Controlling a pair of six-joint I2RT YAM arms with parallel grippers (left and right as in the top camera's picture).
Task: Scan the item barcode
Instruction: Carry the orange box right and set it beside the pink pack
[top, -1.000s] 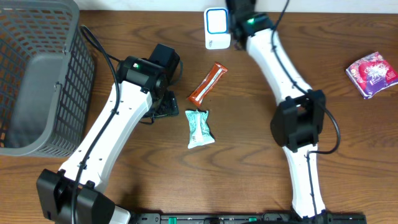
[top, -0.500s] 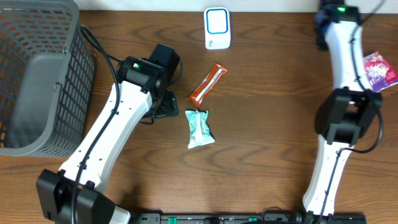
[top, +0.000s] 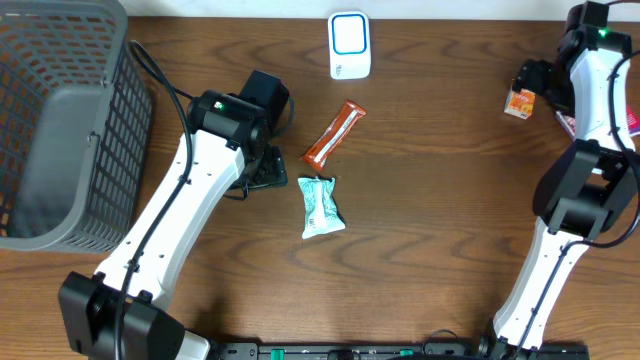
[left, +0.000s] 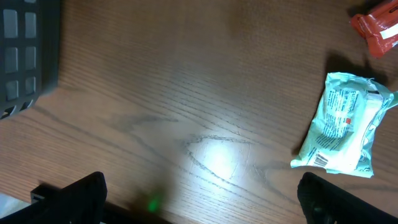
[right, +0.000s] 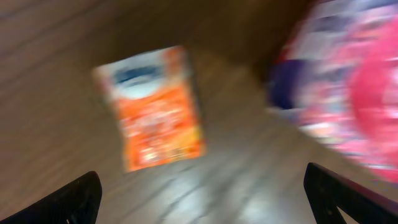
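Note:
The white and blue scanner (top: 349, 45) stands at the back centre of the table. A small orange packet (top: 521, 102) lies flat at the far right; the blurred right wrist view shows the orange packet (right: 155, 115) just ahead of my right gripper (right: 205, 199), which is open and holds nothing. In the overhead view my right gripper (top: 537, 84) hovers beside the packet. My left gripper (left: 199, 202) is open and empty over bare wood, left of a teal packet (left: 341, 127). An orange-red bar (top: 334, 134) lies above the teal packet (top: 321, 206).
A grey mesh basket (top: 60, 120) fills the left back corner. A pink wrapped packet (right: 354, 93) lies to the right of the orange packet, mostly hidden by the right arm in the overhead view. The left arm (top: 180, 220) slants across the left half.
My right arm has swung from the scanner at the back centre to the far right. Its jaws went from shut to open, and the orange packet now lies on the table.

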